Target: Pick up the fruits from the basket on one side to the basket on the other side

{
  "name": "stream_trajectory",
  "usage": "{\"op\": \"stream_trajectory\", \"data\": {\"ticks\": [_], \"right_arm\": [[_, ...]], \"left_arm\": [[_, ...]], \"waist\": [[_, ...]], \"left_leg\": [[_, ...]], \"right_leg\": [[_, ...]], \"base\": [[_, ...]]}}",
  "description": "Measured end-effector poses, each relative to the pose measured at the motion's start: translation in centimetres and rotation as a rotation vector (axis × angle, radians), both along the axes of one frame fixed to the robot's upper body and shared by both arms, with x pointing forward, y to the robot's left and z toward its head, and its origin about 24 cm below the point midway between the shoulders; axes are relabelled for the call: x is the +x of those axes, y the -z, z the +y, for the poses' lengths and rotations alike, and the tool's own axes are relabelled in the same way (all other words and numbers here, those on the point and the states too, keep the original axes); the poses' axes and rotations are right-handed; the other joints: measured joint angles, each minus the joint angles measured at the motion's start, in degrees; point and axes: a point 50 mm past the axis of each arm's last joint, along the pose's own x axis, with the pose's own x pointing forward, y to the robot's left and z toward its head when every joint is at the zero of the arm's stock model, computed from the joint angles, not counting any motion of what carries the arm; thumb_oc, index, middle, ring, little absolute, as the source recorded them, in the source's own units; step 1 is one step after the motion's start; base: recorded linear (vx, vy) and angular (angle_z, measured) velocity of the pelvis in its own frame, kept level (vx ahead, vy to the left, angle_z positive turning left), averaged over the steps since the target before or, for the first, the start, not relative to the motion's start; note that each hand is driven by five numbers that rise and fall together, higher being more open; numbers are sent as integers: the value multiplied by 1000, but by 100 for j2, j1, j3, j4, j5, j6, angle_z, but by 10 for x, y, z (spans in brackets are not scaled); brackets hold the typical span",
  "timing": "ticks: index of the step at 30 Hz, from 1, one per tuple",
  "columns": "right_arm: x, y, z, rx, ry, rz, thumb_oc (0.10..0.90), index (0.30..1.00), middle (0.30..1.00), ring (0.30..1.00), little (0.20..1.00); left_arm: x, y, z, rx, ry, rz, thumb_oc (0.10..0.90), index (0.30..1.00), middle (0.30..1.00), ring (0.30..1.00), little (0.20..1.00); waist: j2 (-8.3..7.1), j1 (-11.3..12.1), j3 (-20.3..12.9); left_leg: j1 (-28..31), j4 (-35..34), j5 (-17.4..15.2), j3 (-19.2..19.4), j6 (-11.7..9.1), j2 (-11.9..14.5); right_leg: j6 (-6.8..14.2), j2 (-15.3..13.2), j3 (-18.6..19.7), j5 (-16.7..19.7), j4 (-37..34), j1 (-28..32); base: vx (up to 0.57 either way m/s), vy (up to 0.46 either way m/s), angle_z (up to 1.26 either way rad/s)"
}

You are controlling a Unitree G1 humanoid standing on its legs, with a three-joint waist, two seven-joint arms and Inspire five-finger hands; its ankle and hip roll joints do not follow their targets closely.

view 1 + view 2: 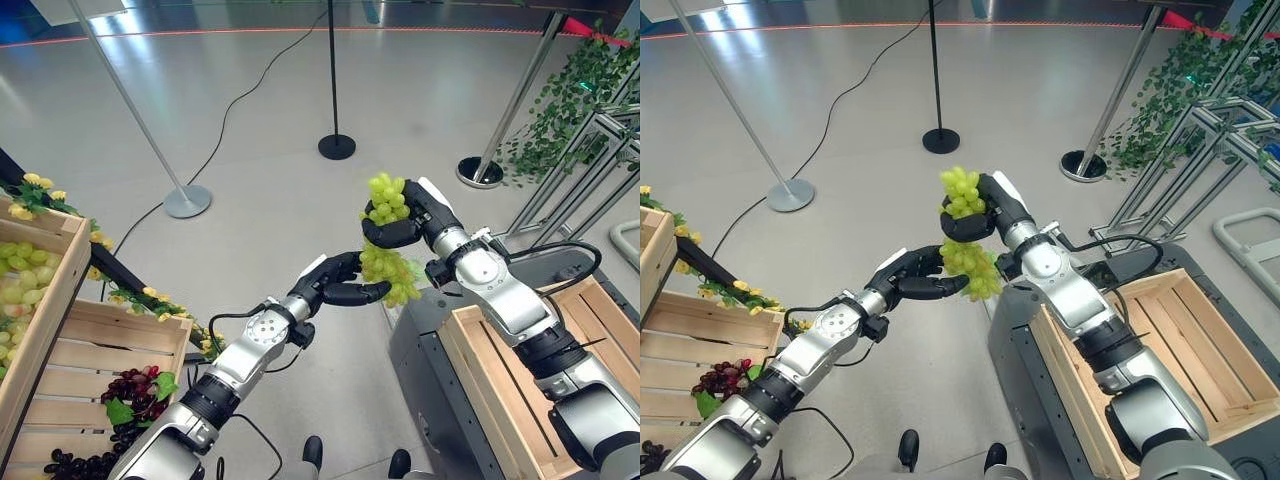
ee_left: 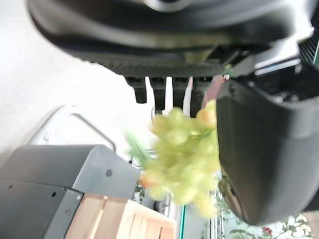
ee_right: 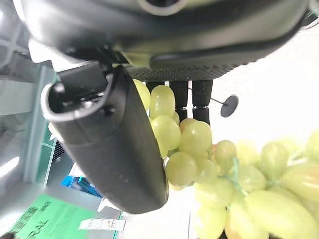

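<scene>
Sitting at the far left edge, a tilted wooden crate (image 1: 40,300) holds green grapes (image 1: 18,275), with yellow flowers (image 1: 30,190) along its rim. Just beside it, lower down, a second wooden crate (image 1: 95,375) holds dark grapes (image 1: 130,390) with green leaves. A silver stand base (image 1: 187,201) rests on the grey floor (image 1: 250,150) behind these crates, and a black stand base (image 1: 337,147) sits further right.

Between the two sides, above the open floor, a bunch of green grapes (image 1: 388,245) hangs in the air where both hands meet. The left hand (image 1: 335,283) reaches up from the lower left, its fingers (image 1: 930,288) and thumb spread open at the lower part of the bunch, not yet gripping it. The right hand (image 1: 410,215) comes in from the right with its fingers curled round the upper part of the bunch, grasping it; grapes press against its palm and thumb (image 3: 114,144) in the right wrist view.

Below the right arm, an empty wooden crate (image 1: 1180,360) sits on a grey cabinet (image 1: 420,350). Green vines (image 1: 570,95) hang over a metal rack (image 1: 600,170) at the far right.
</scene>
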Motion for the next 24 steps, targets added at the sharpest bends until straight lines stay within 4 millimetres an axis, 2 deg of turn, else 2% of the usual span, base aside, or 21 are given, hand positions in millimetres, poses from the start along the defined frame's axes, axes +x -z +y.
{"op": "stream_trajectory", "data": {"ticks": [5,13,24], "right_arm": [[1,-15,16,40,-54,-30,400,300,300,300,300],[-1,-19,26,70,-89,-39,400,300,300,300,300],[-2,-17,34,110,-111,-11,400,300,300,300,300]], "left_arm": [[-2,8,-7,1,16,45,800,900,900,900,900],[0,16,-2,20,-63,71,800,900,900,900,900],[10,2,-13,-40,-209,1,800,900,900,900,900]], "waist": [[-4,-30,-26],[-18,-130,-86],[-20,-141,-87]], "left_leg": [[9,0,0,10,0,0],[16,0,0,20,1,0],[38,0,-1,38,1,2]], "right_leg": [[2,0,12,3,0,4],[4,0,24,4,0,5],[8,3,79,9,0,5]], "base": [[0,0,0],[0,0,0],[0,1,-1]]}}
